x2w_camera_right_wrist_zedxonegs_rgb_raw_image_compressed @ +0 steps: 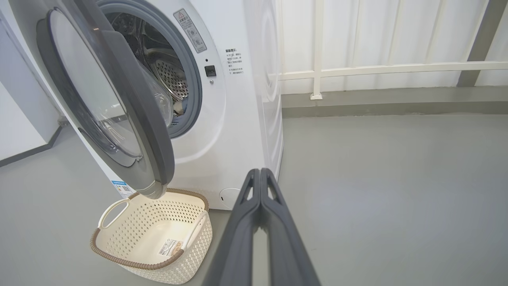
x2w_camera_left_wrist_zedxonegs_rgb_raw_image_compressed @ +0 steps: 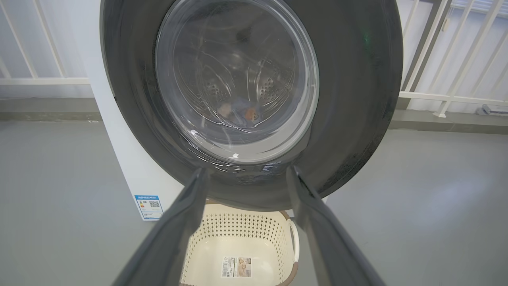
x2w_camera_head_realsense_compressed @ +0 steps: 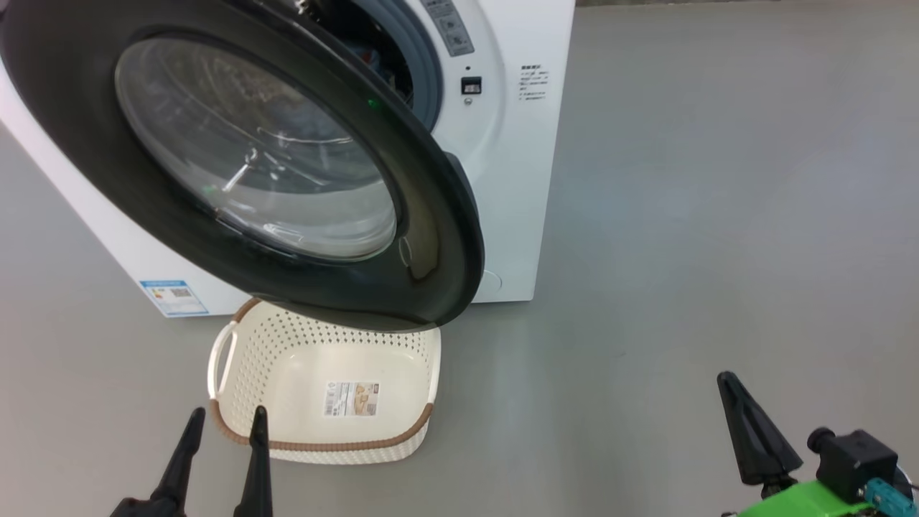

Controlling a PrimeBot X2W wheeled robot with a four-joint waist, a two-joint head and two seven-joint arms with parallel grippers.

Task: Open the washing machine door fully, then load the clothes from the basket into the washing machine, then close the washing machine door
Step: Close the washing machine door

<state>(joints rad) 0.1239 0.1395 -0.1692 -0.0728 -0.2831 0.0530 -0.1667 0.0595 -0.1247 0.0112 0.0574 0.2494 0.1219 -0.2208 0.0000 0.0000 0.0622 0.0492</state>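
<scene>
The basket [x2w_camera_head_realsense_compressed: 287,345] sits on the floor [x2w_camera_head_realsense_compressed: 682,251] before the washing machine [x2w_camera_head_realsense_compressed: 517,179], beneath the washing machine door [x2w_camera_head_realsense_compressed: 251,158]

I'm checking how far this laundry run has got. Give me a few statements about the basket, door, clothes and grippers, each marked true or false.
1. The basket is empty. True.
2. The washing machine door is latched shut. False: it stands ajar.
3. The right gripper is shut on a garment. False: it is shut but holds nothing.
4. The left gripper is open. True.
5. The clothes lie inside the washing machine. True: they show through the door glass.
</scene>
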